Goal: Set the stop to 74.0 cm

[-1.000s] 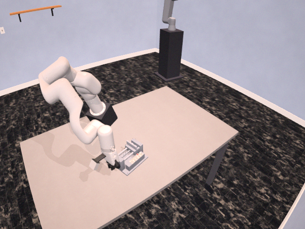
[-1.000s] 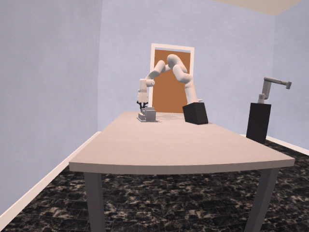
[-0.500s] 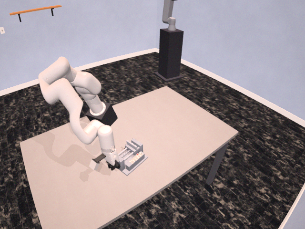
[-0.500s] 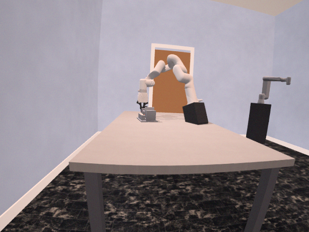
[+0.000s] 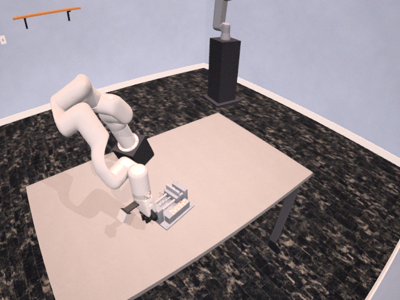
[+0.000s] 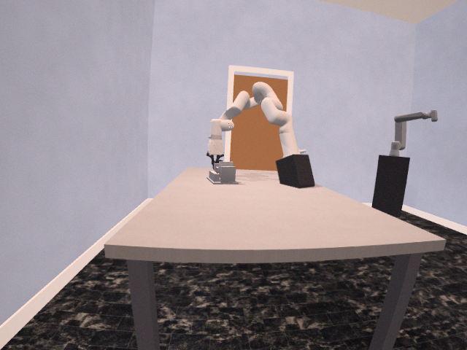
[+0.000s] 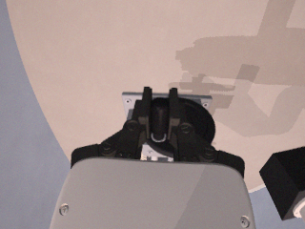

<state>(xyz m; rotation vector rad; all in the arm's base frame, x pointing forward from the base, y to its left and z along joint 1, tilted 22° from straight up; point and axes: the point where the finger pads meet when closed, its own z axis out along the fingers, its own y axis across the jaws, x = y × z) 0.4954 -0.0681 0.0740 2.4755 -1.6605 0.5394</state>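
Two fingers of the end effector (image 5: 149,219) (image 6: 214,165) (image 7: 160,102) pinch the handwheel's dark grip (image 7: 159,116); black wheel disc (image 7: 202,125) just beside them.
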